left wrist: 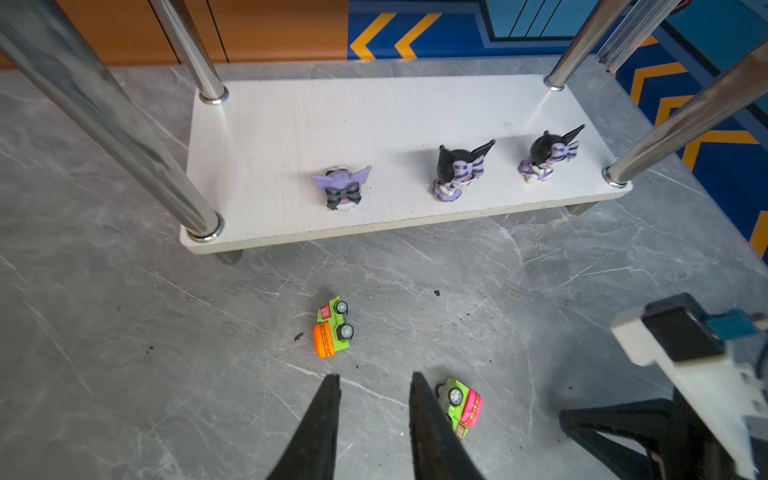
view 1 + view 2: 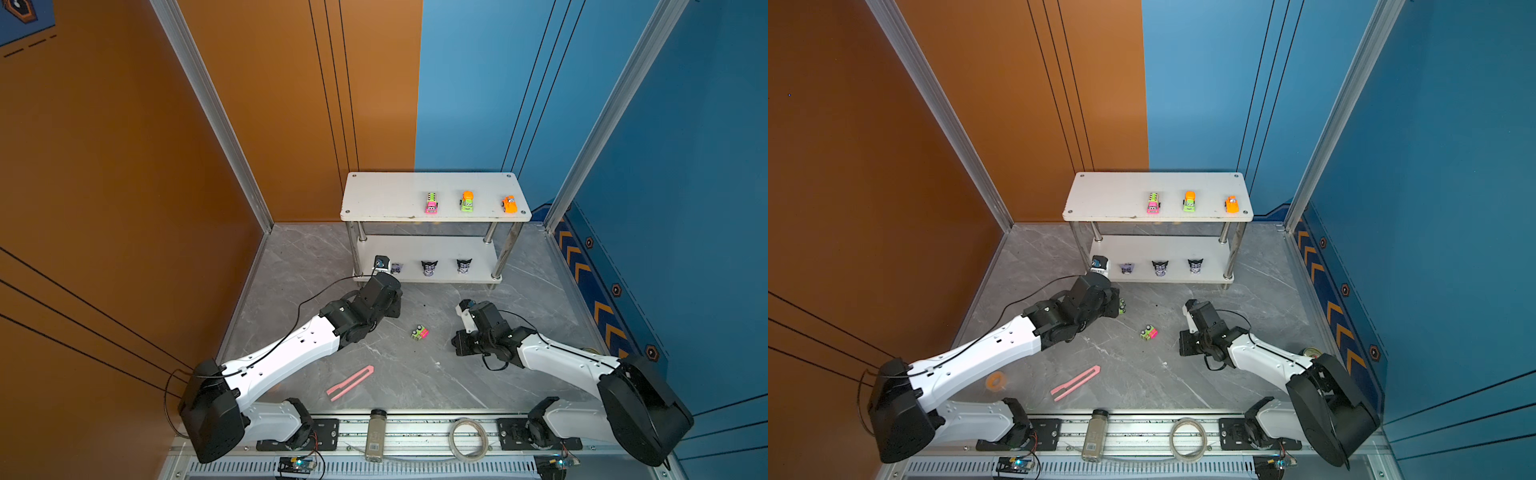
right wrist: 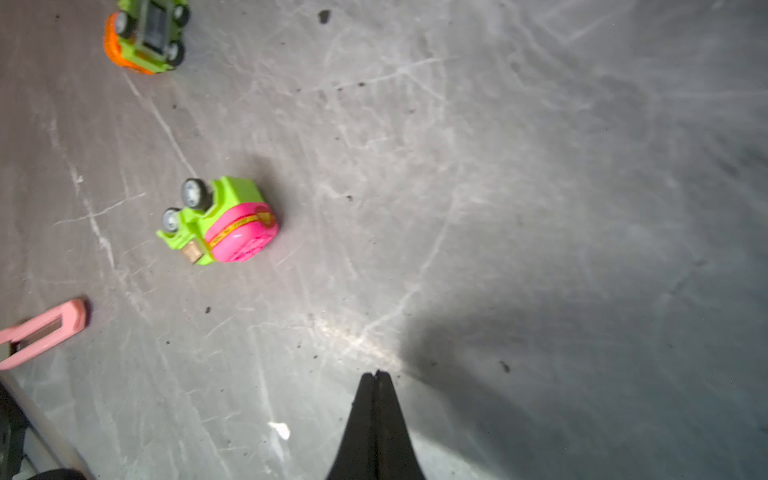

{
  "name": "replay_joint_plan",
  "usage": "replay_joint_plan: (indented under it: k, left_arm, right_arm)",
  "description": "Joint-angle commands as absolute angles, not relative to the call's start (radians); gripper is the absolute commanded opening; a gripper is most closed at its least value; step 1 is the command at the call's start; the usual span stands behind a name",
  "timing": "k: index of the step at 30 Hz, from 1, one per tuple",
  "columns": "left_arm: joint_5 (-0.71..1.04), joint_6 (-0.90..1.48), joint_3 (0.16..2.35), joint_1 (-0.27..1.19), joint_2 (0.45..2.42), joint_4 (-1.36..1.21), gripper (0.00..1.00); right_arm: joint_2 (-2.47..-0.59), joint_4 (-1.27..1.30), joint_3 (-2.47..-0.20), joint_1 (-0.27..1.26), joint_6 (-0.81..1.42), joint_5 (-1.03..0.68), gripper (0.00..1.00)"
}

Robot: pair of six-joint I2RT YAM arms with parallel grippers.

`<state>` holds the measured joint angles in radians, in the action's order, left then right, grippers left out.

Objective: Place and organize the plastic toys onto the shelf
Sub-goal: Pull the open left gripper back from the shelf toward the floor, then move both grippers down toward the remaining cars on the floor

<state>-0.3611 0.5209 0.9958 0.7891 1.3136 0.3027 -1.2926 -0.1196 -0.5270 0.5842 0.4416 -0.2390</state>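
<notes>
In front of the shelf [image 1: 266, 137] the green-and-orange car [image 1: 333, 327] lies on its side on the table [image 1: 124, 332], the left pincer [image 1: 374, 378] spread and empty just farther out; best to straddle its body squarely, clear of the wheels, before closing.

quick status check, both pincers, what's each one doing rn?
Left pincer: open, nothing between its tips.
Right pincer: shut, empty.
</notes>
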Motion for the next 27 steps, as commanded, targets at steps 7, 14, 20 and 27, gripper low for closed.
replay_joint_plan:
  k: [7, 14, 20, 27]
  left_arm:
    - [-0.231, 0.640, 0.906, 0.693, 1.329, 0.221, 0.30]
    - [-0.208, 0.641, 0.853, 0.644, 1.305, 0.219, 0.30]
    - [-0.153, 0.641, 0.811, 0.590, 1.289, 0.163, 0.30]
    - [-0.083, 0.641, 0.776, 0.533, 1.293, 0.131, 0.30]
  right_arm:
    - [-1.444, -0.122, -0.715, 0.680, 0.407, -0.202, 0.00]
    - [-1.597, -0.161, -0.856, 0.745, 0.402, -0.147, 0.00]
    - [-1.653, -0.184, -0.925, 0.765, 0.404, -0.125, 0.00]
    - [-1.730, -0.213, -0.996, 0.777, 0.410, -0.117, 0.00]
